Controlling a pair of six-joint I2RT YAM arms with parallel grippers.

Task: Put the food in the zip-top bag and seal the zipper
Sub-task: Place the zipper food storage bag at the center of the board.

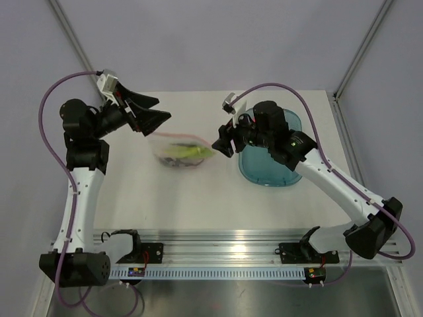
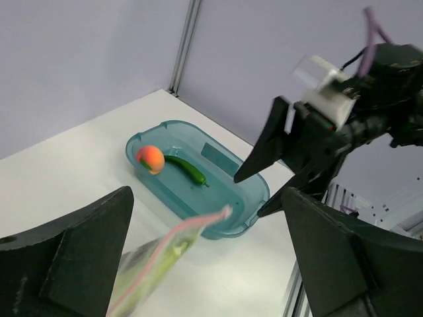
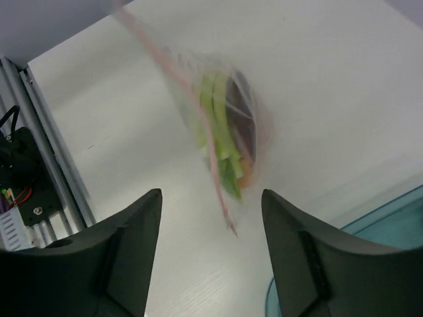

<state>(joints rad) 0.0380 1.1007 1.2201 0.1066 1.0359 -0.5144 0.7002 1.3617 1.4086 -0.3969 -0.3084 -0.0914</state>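
Left fingers, right fingers spread, empty; zip-top bag: green stalks; tray: peach, chili

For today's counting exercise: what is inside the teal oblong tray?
Round orange peach and dark green chili; the teal oblong tray's far corner is hidden by the right arm's jaws.

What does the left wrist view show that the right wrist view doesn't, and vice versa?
Left wrist only: the peach and dark green chili lying in the teal tray. Right wrist only: an orange piece low in the zip-top bag. Both: that bag, its pink zipper, green stalks inside, the white table, and some of the tray.
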